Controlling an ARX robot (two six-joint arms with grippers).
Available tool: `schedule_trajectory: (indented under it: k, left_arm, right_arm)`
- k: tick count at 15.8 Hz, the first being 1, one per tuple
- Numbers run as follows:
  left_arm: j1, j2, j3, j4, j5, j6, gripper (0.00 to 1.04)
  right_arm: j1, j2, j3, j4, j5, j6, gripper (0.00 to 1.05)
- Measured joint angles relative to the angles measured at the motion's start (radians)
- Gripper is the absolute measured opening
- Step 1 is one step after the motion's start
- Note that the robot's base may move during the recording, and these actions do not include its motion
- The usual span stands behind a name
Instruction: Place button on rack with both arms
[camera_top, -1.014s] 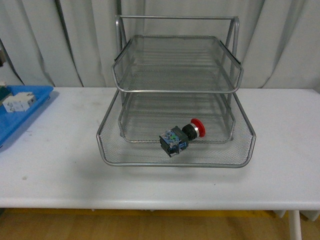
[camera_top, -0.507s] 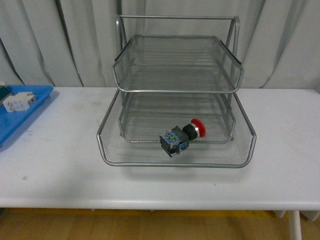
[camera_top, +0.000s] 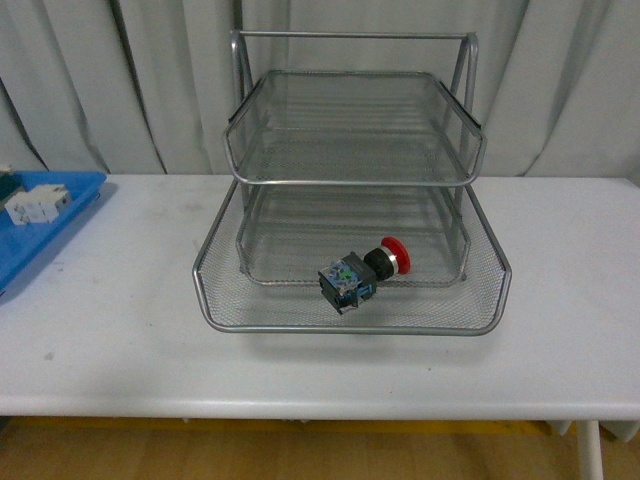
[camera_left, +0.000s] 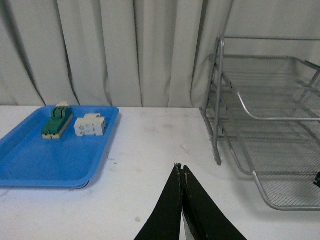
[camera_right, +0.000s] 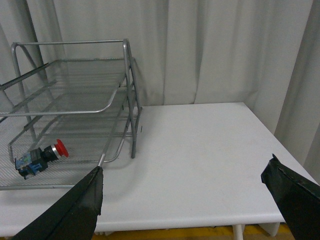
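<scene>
Fingers of the left gripper (camera_left: 180, 172) are pressed together with nothing between them, over the white table (camera_left: 145, 145). Those of the right gripper (camera_right: 185, 170) stand wide apart and empty. The red-capped push-button (camera_top: 362, 271) lies on its side in the lowest tier of the wire-mesh rack (camera_top: 350, 329), near the front rim, cap toward the robot's right. Well to the left, a blue tray (camera_left: 30, 165) holds a white block (camera_left: 90, 125) and a green-and-cream component (camera_left: 56, 122).
</scene>
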Motion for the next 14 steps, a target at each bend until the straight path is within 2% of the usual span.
schedule_trajectory:
  k: [8,14]
  left_arm:
    - [0.000,-0.288,-0.001,-0.277,0.000,0.000,0.02]
    - [0.000,-0.432,-0.001,-0.415,0.000,0.000,0.02]
  right_arm:
    - [0.000,0.000,0.000,0.000,0.000,0.000,0.98]
    - [0.000,0.000,0.000,0.000,0.000,0.000,0.98]
